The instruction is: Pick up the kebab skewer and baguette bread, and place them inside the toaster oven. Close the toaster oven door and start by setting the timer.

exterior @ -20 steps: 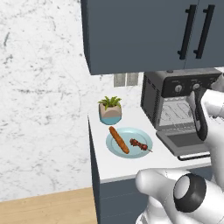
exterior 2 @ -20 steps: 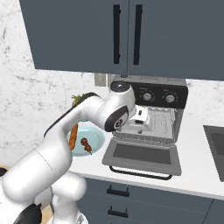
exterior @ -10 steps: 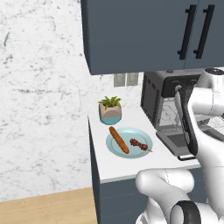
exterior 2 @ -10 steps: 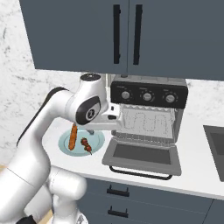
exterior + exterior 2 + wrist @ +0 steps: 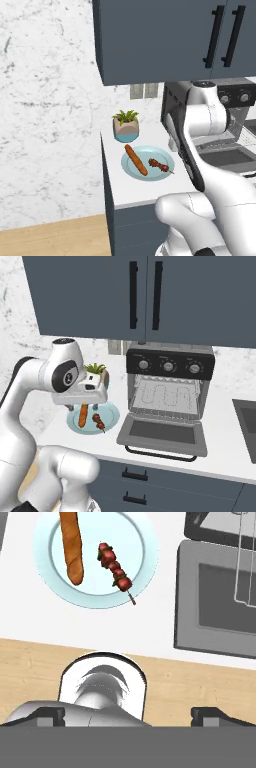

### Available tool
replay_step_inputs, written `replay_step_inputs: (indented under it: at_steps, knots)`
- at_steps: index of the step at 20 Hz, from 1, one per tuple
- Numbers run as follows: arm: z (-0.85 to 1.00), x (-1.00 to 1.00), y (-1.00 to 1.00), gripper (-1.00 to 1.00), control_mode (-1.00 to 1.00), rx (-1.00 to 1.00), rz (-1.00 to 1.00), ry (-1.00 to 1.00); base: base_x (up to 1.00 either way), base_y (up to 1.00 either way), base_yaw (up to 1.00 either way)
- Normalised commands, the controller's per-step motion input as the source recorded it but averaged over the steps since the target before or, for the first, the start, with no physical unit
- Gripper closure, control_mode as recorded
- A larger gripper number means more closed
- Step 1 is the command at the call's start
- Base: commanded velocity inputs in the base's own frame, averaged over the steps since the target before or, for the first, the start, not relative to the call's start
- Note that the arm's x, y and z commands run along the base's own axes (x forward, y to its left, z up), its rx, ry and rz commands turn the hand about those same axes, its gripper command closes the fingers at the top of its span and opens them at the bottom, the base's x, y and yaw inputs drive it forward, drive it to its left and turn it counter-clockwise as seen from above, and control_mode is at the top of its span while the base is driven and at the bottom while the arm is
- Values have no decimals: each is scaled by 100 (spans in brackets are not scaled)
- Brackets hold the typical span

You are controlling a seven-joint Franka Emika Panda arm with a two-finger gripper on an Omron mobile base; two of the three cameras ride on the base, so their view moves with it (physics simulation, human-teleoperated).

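The kebab skewer (image 5: 116, 571) lies on a pale blue plate (image 5: 142, 542) on the white counter (image 5: 145, 192), with the baguette bread (image 5: 71, 547) beside it on the same plate, the two apart and not touching; in the left base view the baguette (image 5: 136, 160) lies to the left and the skewer (image 5: 160, 164) to the right. Just right of the plate stands the toaster oven (image 5: 170, 387), its door (image 5: 162, 435) dropped flat toward the near edge of the counter, the wire rack (image 5: 166, 396) bare inside. The right base view shows the three round knobs on the black strip above the cavity. The left base view shows a small potted plant (image 5: 126, 125) at the far side of the counter behind the plate, which the arm partly covers in the right base view. The gripper (image 5: 128, 712) hangs high above the near edge of the counter, looking down on plate and open door; its two dark finger tips (image 5: 47, 713) stand wide apart with nothing between them. Dark blue cabinets (image 5: 145, 293) hang above, and wooden floor (image 5: 50, 240) shows at lower left.
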Motion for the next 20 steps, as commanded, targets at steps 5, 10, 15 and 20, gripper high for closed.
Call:
replay_step_inputs:
  at_steps: [5, 10, 15, 20]
  knots:
    - [-15, 8, 75, -100, -100, 0, 0, 7, 0, 0, 0]
    - [-10, 54, 37, -100, -100, 2, 1, 10, 0, 0, 0]
    - [-39, 81, 21, -100, -100, 4, 0, 0, 0, 0, 0]
    - [-55, 67, 32, -100, -100, 5, -4, 0, 0, 0, 0]
